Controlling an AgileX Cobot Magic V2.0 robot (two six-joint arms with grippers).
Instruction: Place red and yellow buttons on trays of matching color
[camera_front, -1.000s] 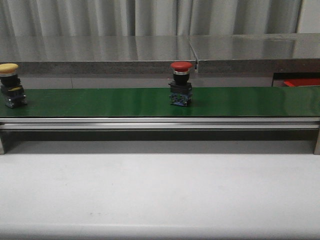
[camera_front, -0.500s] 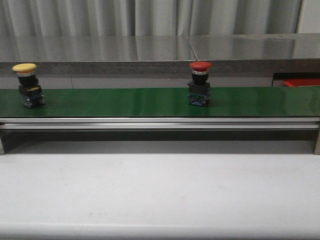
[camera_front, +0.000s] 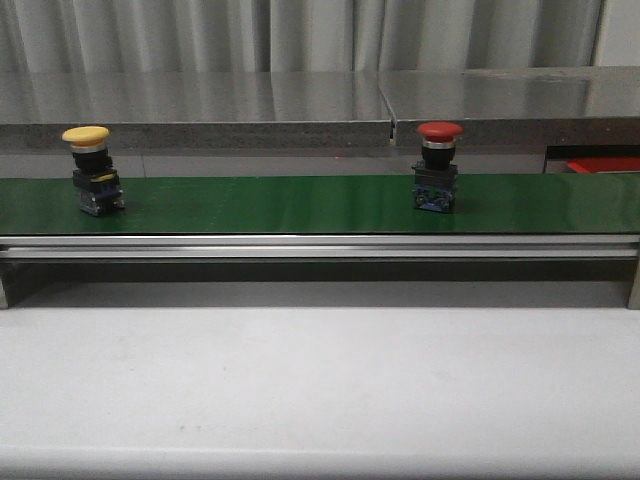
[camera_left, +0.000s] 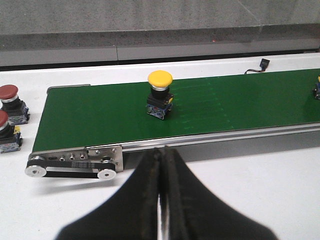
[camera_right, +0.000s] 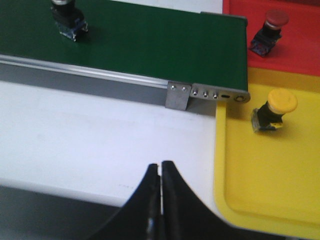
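Meanwhile, a yellow button (camera_front: 87, 168) and a red button (camera_front: 438, 165) stand upright, well apart, on the green conveyor belt (camera_front: 280, 205). Both the left gripper (camera_left: 161, 165) and right gripper (camera_right: 160, 175) hover with jaws together over the white desk (camera_front: 320, 380).

black tapered fingers (camera_left: 145, 200), matte, curved

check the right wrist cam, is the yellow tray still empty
No, a yellow button already sits on the yellow tray.

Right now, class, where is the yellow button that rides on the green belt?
In the front view the yellow button stands upright on the green belt near its left end, far left of the red button.
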